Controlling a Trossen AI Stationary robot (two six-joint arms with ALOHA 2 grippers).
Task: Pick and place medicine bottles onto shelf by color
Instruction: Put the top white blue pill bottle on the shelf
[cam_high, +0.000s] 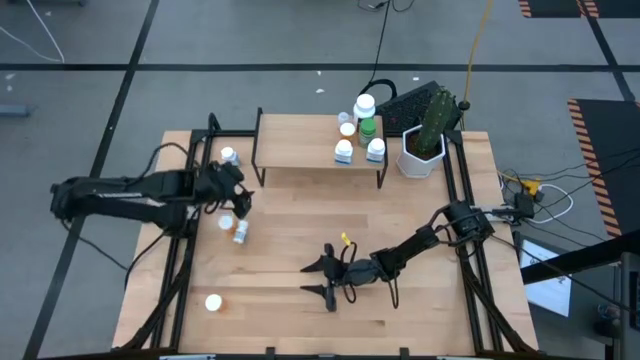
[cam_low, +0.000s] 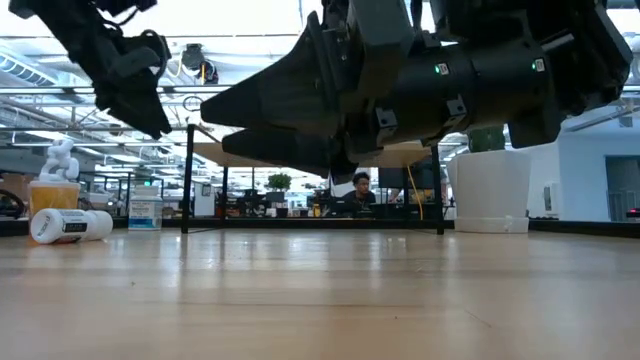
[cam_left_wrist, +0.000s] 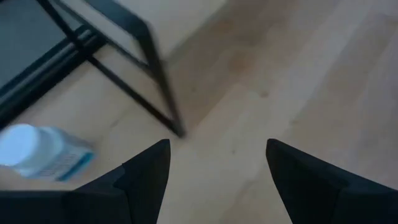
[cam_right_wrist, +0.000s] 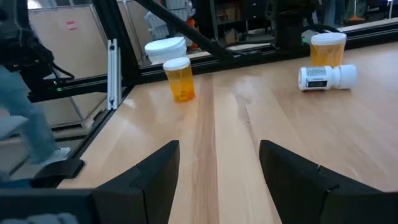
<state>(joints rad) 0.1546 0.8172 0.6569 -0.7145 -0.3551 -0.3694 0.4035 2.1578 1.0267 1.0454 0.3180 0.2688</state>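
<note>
Several bottles with white caps stand at the right end of the shelf (cam_high: 300, 140), among them a green one (cam_high: 368, 128). On the table, a white bottle (cam_high: 229, 155) stands beside the shelf's left leg. An orange bottle (cam_high: 226, 222) stands next to a white one lying on its side (cam_high: 240, 232). Another orange bottle (cam_high: 213, 302) stands near the near-left corner. My left gripper (cam_high: 236, 192) hovers open between the first white bottle (cam_left_wrist: 37, 152) and the orange and white pair. My right gripper (cam_high: 318, 278) is open low over the table's middle, pointing left at the bottles (cam_right_wrist: 179, 78).
A white hexagonal planter with a cactus (cam_high: 422, 150) stands at the shelf's right end. Black frame rails (cam_high: 190, 250) run along the table's left and right sides. Bare wood (cam_high: 290, 220) lies between the two grippers. Cables lie beyond the right edge (cam_high: 540, 195).
</note>
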